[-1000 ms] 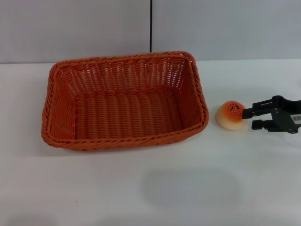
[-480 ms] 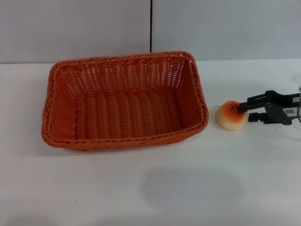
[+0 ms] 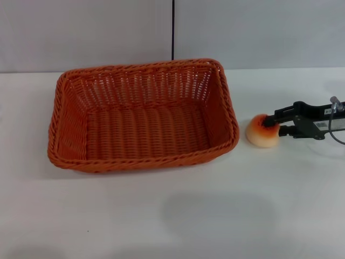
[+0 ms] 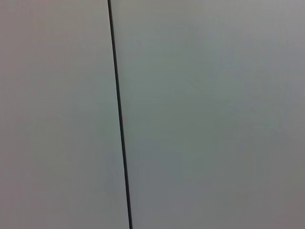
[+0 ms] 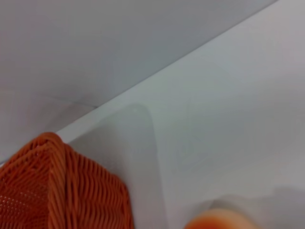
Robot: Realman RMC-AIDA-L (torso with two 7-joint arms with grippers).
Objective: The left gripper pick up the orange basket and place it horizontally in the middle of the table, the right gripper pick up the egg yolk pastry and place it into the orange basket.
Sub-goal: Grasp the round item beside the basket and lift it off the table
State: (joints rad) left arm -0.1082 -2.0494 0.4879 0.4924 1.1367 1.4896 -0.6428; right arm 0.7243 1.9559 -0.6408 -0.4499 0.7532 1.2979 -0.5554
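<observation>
The orange basket lies flat on the white table, its long side across the head view, empty; one of its corners shows in the right wrist view. Just right of it the egg yolk pastry rests on the table, and a blurred sliver of the pastry shows close in the right wrist view. My right gripper reaches in from the right, low over the table. Its black fingers are slightly apart and touch the pastry's right side. The left gripper is out of view.
A grey wall with a vertical black seam stands behind the table; the left wrist view shows only that wall and seam. A grey cable loops off the right gripper's body. Bare tabletop lies in front of the basket.
The right gripper has slid left and a little farther back, its fingers opening wider at the pastry's right side. The pastry has shifted very slightly left. The basket has not moved.
</observation>
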